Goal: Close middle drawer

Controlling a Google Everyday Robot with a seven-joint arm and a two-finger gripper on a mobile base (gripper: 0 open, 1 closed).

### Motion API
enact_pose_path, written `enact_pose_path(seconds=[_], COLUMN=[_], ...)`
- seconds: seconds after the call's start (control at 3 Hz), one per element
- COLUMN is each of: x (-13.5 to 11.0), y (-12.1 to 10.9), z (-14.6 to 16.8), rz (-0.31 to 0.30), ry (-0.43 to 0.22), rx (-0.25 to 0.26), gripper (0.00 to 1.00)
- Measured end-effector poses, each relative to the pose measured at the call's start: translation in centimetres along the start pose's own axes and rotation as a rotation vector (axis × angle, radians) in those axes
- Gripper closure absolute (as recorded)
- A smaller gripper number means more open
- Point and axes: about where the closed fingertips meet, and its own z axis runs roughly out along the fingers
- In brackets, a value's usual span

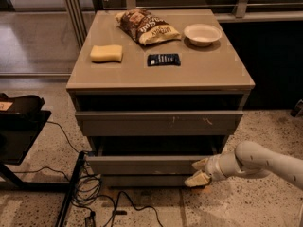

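We see a grey-taupe cabinet (208, 77). Its middle drawer (142, 165) stands partly pulled out beneath the scratched drawer front (156, 123). Our gripper (197, 172) sits at the middle drawer's right front corner, its fingers spread apart, holding nothing. On top lie a chip bag (147, 26), a white bowl (202, 34), a yellow sponge (106, 54) and a dark packet (164, 59).

Matt, smooth middle drawer (142, 165); pale, smooth gripper (198, 172) at its front corner.
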Motion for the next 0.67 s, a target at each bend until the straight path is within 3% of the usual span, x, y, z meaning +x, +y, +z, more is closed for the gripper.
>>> enact_pose_path(seconds=[0.33, 0.67], x=[0.0, 0.0], y=[0.0, 0.0], z=[0.0, 0.01], rz=[0.0, 0.0], ry=[0.0, 0.0], rx=[0.0, 0.0], gripper=[0.12, 0.0])
